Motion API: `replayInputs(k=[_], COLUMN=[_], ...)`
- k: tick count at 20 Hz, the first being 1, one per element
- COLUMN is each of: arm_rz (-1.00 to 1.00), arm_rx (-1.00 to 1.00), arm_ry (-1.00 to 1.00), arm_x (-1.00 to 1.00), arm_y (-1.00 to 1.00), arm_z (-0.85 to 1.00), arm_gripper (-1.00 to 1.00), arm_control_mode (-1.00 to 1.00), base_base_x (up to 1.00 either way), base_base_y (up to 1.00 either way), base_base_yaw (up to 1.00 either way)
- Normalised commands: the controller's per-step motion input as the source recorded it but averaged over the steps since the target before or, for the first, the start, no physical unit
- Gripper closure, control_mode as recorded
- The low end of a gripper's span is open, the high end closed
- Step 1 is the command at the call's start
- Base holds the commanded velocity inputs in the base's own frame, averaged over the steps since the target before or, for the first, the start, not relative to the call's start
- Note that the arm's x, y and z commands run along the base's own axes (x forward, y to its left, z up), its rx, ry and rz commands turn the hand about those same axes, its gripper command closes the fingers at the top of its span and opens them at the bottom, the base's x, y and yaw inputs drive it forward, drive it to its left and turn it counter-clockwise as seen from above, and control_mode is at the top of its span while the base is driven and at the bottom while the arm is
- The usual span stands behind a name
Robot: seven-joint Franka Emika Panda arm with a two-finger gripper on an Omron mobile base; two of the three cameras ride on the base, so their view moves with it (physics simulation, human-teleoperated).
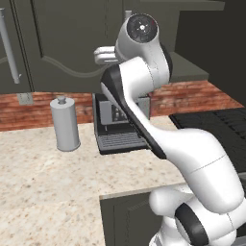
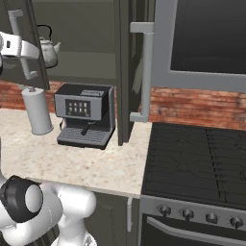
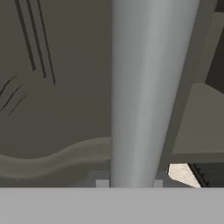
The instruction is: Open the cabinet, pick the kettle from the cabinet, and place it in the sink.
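A: Cabinet (image 1: pixel 67 43) status, left base view first.

B: Its dark arched-panel door fills the wall above the brick backsplash. My arm rises from the lower right and reaches up against that door. On the speckled counter (image 1: pixel 43 182) stand a tall grey cylinder with a knob (image 1: pixel 65 124) and, just right of it, a black coffee machine (image 1: pixel 117 127) partly hidden behind my forearm. A black cooktop (image 1: pixel 216 127) lies at the right.

A: Right base view?

B: Here the cabinet is open: one door (image 2: pixel 126 72) stands edge-on toward the camera, carrying a long silver bar handle (image 2: pixel 146 72). The kettle (image 2: pixel 48 50) sits on the shelf inside, upper left, black arched handle up (spout pointing right). My white hand enters at the far left edge, beside the other door's handle. The coffee machine stands below the shelf on the counter, the cylinder to its left.

A: Hand view, and finger state?

B: A silver bar handle (image 3: pixel 146 92) runs top to bottom directly ahead, very close, with the arched door panel to its left. My gripper (image 3: pixel 129 183) is closed narrowly on that bar; the tips barely show on either side of it at the bottom.
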Motion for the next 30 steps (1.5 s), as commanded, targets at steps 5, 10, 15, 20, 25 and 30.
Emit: replayInputs(k=[5,10,15,20,25,30], arm_rz=[0.00,0.00,0.00,0.00,0.00,0.00], arm_rx=[0.00,0.00,0.00,0.00,0.00,0.00], arm_ry=[0.00,0.00,0.00,0.00,0.00,0.00], arm_x=[-0.46,-0.46,-0.45,-0.44,-0.42,-0.38], arm_y=[0.50,0.49,0.50,0.51,0.51,0.50], arm_z=[-0.09,-0.09,-0.10,-0.10,-0.08,-0.08], arm_gripper=[1.00,1.00,1.00,1.00,1.00,1.00], arm_control_mode=[-1.00,-1.00,-1.00,-1.00,-1.00,-1.00], base_base_x=[0.00,0.00,0.00,0.00,0.00,0.00], base_base_y=[0.00,0.00,0.00,0.00,0.00,0.00], base_base_yaw=[0.00,0.00,0.00,0.00,0.00,0.00])
